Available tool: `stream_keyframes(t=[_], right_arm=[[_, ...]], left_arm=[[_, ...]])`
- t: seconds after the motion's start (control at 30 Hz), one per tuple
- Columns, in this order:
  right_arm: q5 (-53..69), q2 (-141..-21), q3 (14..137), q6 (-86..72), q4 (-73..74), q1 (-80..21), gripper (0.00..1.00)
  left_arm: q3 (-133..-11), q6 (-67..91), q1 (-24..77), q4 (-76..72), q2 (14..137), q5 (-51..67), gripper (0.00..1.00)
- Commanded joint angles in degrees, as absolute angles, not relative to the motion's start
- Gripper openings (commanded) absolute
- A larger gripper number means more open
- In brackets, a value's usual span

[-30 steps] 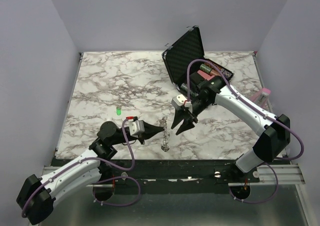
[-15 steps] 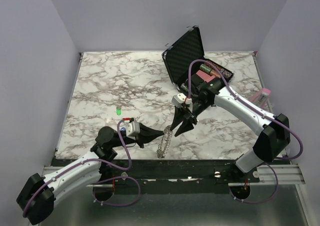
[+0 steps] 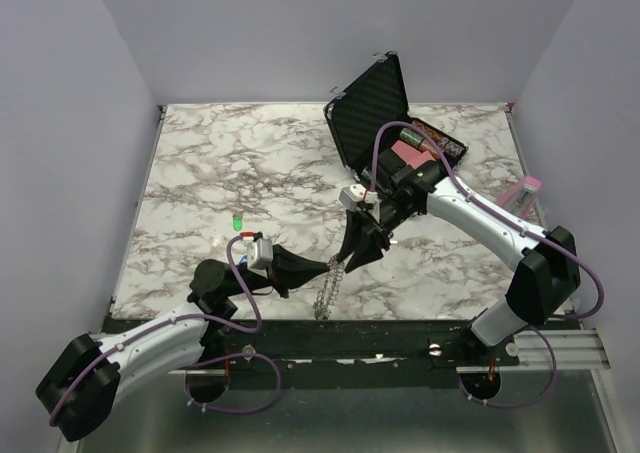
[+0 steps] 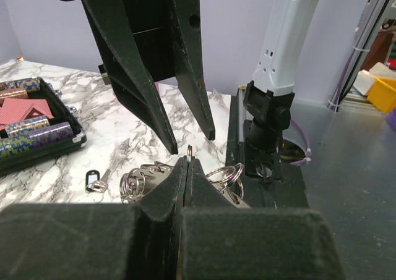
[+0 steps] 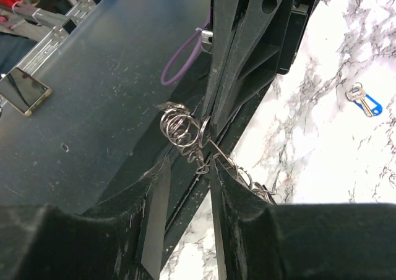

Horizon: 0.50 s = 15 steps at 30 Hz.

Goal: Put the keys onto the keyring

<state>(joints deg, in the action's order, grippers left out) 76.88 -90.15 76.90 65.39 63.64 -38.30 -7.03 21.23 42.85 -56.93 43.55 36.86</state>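
One shiny silver keyring [image 3: 326, 293] hangs pinched in the left tool [image 3: 334, 264]; right tool [image 3: 351, 260] gapes a little around it; marbled worktop [image 3: 250, 173]; purple walls [image 3: 250, 33].

Am seeing keyring [image 3: 327, 291] glinting as bright polished metal; table [image 3: 220, 163] showing smooth marble-look top; case [image 3: 372, 103] looking matt black, woven-textured; left gripper fingers [image 4: 162, 199] looking dull black, slightly scuffed plastic.

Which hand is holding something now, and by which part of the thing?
The left hand pinches the keyring by one ring between its fingertips. The open right hand only straddles that chain.
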Motion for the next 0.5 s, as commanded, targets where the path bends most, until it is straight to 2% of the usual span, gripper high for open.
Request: stream_keyframes(t=[0.0,0.47], right_arm=[[79.0,-90.0,75.9,60.8,59.3,-38.9,0.39],[79.0,-90.0,75.4,58.2,56.7,-39.2,0.38]], left_arm=[[-6.3,25.0,42.6,-66.0,45.7,34.5,0.0],[-5.9,28.7,42.6,-71.8,50.4,32.4,0.0]])
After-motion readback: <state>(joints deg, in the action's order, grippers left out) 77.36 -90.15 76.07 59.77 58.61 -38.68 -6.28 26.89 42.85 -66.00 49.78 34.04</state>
